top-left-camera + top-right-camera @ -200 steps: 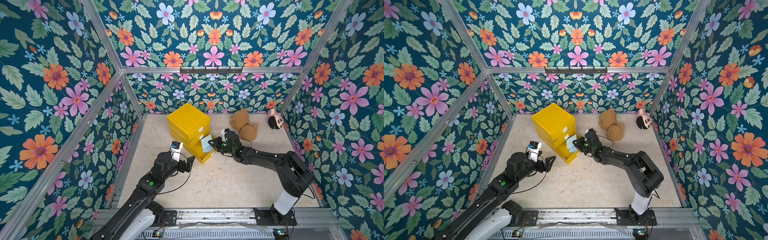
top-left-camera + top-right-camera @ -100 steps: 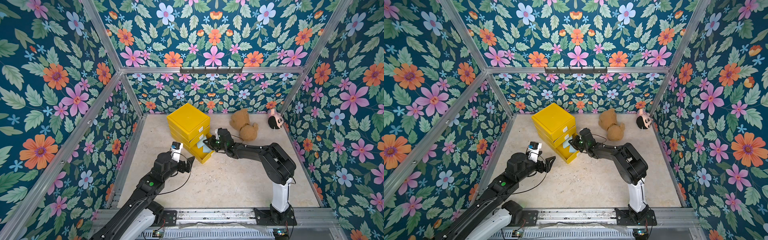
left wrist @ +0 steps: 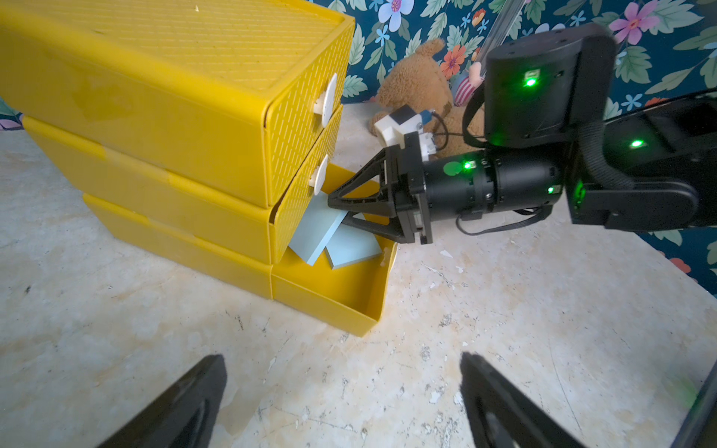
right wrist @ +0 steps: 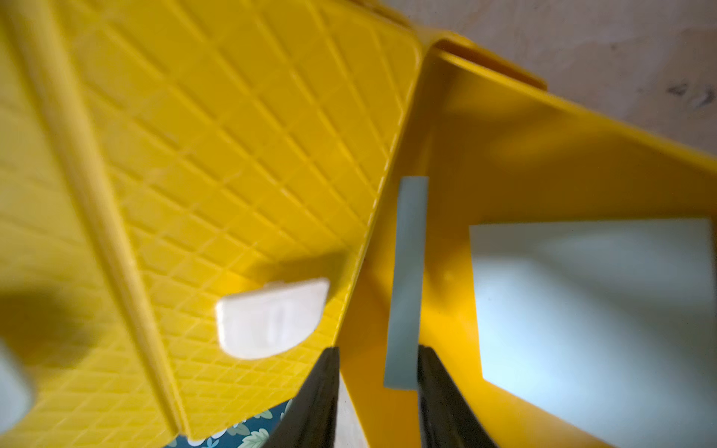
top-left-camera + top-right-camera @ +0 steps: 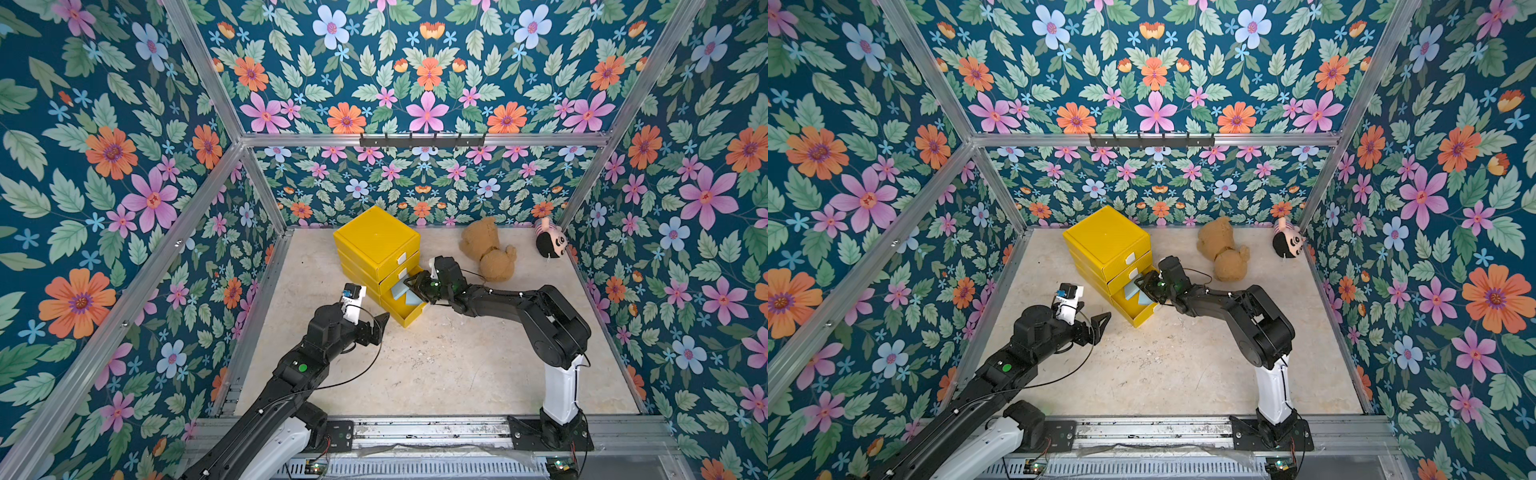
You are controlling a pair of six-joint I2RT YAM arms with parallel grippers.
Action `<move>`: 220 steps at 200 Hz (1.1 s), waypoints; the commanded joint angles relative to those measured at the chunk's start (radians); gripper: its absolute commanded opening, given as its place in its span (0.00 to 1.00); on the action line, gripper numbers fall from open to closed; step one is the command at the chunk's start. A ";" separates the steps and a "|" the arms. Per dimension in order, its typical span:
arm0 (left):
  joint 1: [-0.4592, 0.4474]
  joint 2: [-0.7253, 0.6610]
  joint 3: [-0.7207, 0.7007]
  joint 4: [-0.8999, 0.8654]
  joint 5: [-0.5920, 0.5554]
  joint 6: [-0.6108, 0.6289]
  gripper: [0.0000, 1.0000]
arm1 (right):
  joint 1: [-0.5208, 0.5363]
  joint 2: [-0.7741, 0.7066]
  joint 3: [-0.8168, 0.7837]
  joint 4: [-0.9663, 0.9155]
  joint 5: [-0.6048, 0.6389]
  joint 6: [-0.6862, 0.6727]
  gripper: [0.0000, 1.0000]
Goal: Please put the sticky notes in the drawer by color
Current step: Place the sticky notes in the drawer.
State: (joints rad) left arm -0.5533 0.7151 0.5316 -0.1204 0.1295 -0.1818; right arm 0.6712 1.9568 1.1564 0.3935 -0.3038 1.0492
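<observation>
no text or label seems readable on anything here.

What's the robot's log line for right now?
right gripper: open; blue note: leaning in bottom drawer; second blue note: flat there; left gripper: open

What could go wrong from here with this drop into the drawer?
1. The tilted blue note leans on the middle drawer front and seems to rise above the bottom drawer rim; closing may crumple or jam it.
2. It sits between the parted fingers of the right gripper, close to one; backing out might drag it along.
</observation>
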 commanded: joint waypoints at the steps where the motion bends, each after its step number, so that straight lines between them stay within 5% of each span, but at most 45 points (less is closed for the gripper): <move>1: 0.000 0.001 0.009 0.013 -0.017 0.003 1.00 | 0.000 -0.065 -0.052 0.003 0.051 -0.031 0.40; 50: 0.001 0.041 0.080 0.033 -0.006 -0.065 1.00 | 0.001 -0.348 -0.298 -0.020 0.186 -0.104 0.56; 103: 0.003 0.278 0.392 -0.139 -0.197 -0.260 1.00 | 0.000 -0.564 -0.570 0.032 0.280 -0.545 0.68; 147: 0.029 0.509 0.638 -0.235 -0.298 -0.188 0.82 | 0.001 -0.501 -0.617 0.170 0.252 -0.769 0.64; 180: 0.085 0.659 0.772 -0.287 -0.227 -0.155 0.64 | 0.002 -0.382 -0.585 0.294 0.211 -0.807 0.57; 220: 0.153 0.792 0.851 -0.313 -0.124 -0.123 0.57 | 0.005 -0.228 -0.529 0.374 0.187 -0.817 0.51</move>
State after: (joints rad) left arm -0.4225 1.4586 1.3499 -0.3931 -0.0666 -0.3370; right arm 0.6724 1.6638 0.5987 0.6781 -0.0978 0.2668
